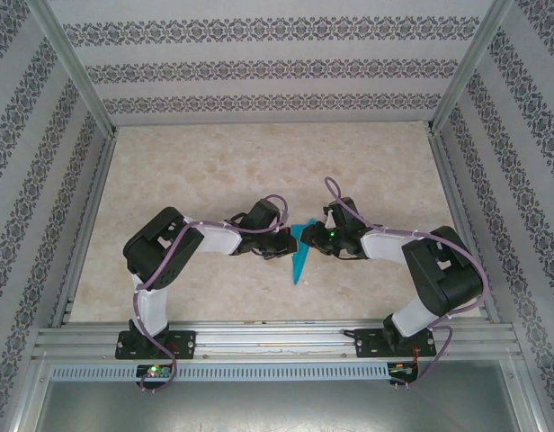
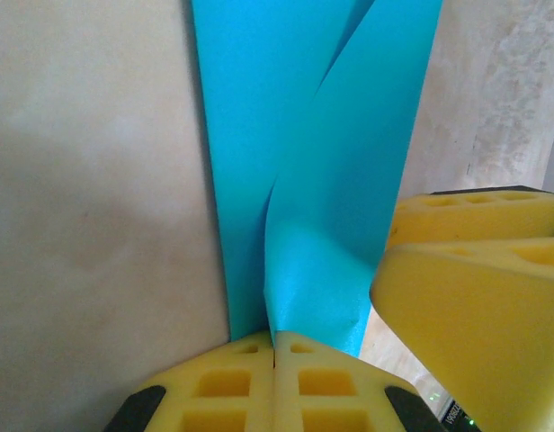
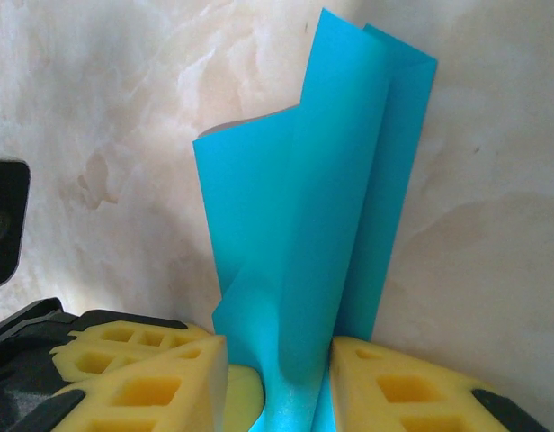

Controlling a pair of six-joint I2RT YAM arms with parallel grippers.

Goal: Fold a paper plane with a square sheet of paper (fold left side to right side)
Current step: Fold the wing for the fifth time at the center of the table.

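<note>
Found the paper [image 1: 299,255] near the middle of the table [image 1: 214,171], folded into a narrow strip with its point aimed at 6 o'clock, toward the arm bases. Found the left claw [image 1: 281,245] at its 9 o'clock side and the right claw [image 1: 317,239] at its 3 o'clock side, both touching it. From the left wrist, saw the left claw's yellow pads [image 2: 254,369] pressed flat together at 6 o'clock, clamped on the paper's near end, with two overlapping layers running up to 12 o'clock and one flap curling off the table. Saw the right claw's pads at 4 o'clock there, against the paper's edge. From the right wrist, saw the right claw's pads standing partly apart at 6 o'clock with a bunched fold between them, not yet gripping the paper. Above them, saw layers rising loose and buckled toward 12 and 1 o'clock.
</note>
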